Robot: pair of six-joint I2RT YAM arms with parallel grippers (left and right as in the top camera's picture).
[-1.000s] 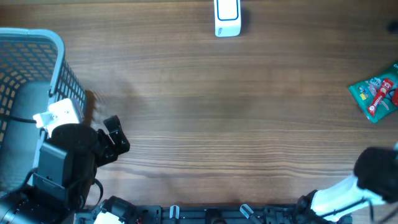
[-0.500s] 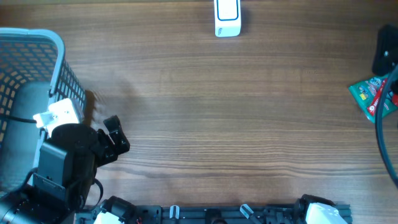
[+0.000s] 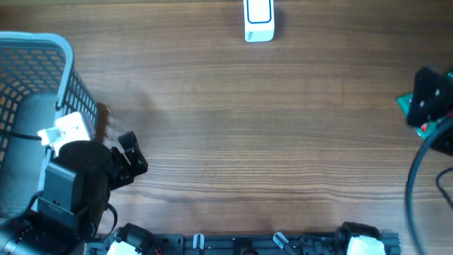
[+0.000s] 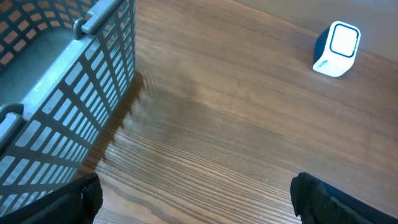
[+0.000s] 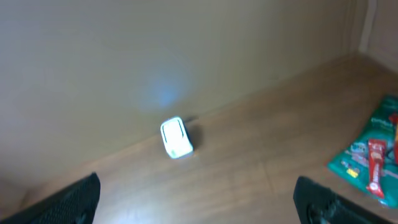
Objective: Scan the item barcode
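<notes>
The item, a green snack packet (image 5: 370, 158) with red print, lies flat at the table's right edge. In the overhead view my right arm (image 3: 432, 106) hangs over it and only a green corner of the packet (image 3: 403, 103) shows. The white-and-blue barcode scanner (image 3: 258, 20) stands at the far middle of the table and also shows as the scanner (image 5: 176, 138) and the scanner (image 4: 336, 48). My right gripper (image 5: 196, 208) is open and empty, high above the table with the packet off to its right. My left gripper (image 4: 196, 205) is open and empty beside the basket.
A blue-grey plastic basket (image 3: 42, 49) stands at the left edge, its wall (image 4: 74, 93) close to my left gripper (image 3: 134, 156). Bare wooden tabletop (image 3: 269, 142) stretches between the two arms. A black rail runs along the near edge.
My right arm has swung from the near right corner up over the green packet, covering most of it. The left arm, scanner and basket have stayed put.
</notes>
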